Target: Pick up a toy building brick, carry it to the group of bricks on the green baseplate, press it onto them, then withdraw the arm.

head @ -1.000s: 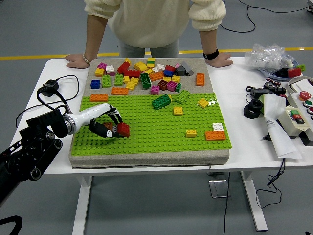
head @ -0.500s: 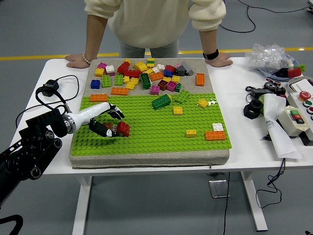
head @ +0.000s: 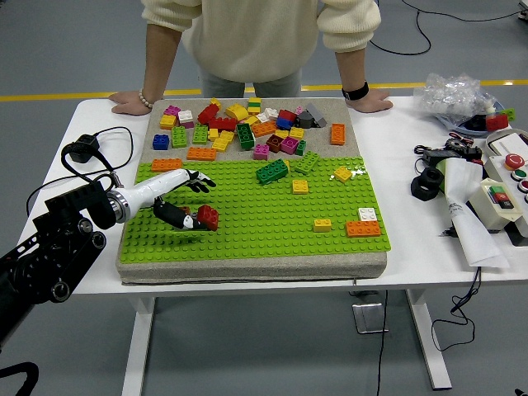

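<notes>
My left robot hand (head: 188, 200) is over the green baseplate (head: 256, 214) at about 9 o'clock, its fingers spread and holding nothing. The red brick (head: 208, 217) sits on the baseplate just beside my thumb, and the person's hands (head: 130, 102) rest flat on the tabletop (head: 412, 231) at 12 o'clock.

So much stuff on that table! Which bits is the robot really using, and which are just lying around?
In use:
- left hand, fingers spread
- red brick at its fingertips
- green baseplate

Lying about:
- loose bricks on the grey mat behind the baseplate
- black cable, left
- control box, rolled paper and plastic bag, right
- person's hands resting on the far edge
</notes>
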